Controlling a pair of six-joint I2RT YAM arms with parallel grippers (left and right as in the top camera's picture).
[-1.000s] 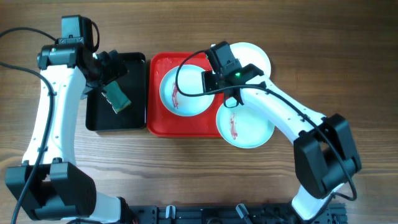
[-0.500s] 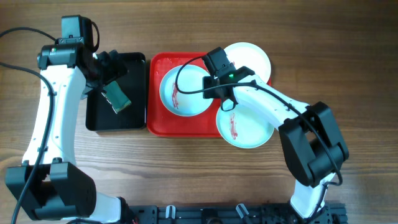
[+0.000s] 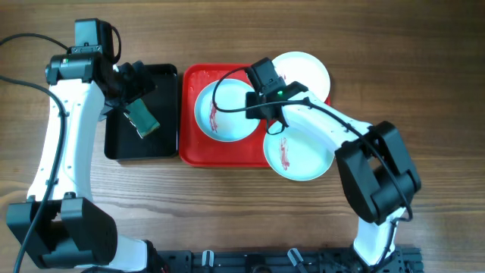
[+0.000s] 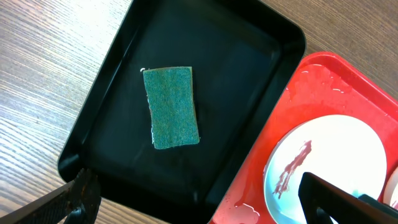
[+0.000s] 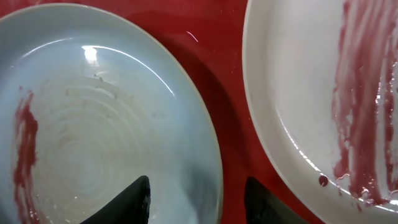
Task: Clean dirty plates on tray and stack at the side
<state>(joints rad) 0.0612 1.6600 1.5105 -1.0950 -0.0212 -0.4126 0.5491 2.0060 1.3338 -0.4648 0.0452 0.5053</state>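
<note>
One streaked plate (image 5: 93,124) has its rim inside the spread right claw (image 5: 198,190).

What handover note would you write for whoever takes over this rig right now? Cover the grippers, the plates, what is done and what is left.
Left gripper: open over the black tray; the sponge lies in it, unheld.
Right gripper: open, straddling the rim of the mint plate on the red tray.
Second mint plate overhangs the tray's edge; white plate sits at its far corner.
Done: nothing; both mint plates are streaked.
Left: wipe all three, then stack them.
</note>
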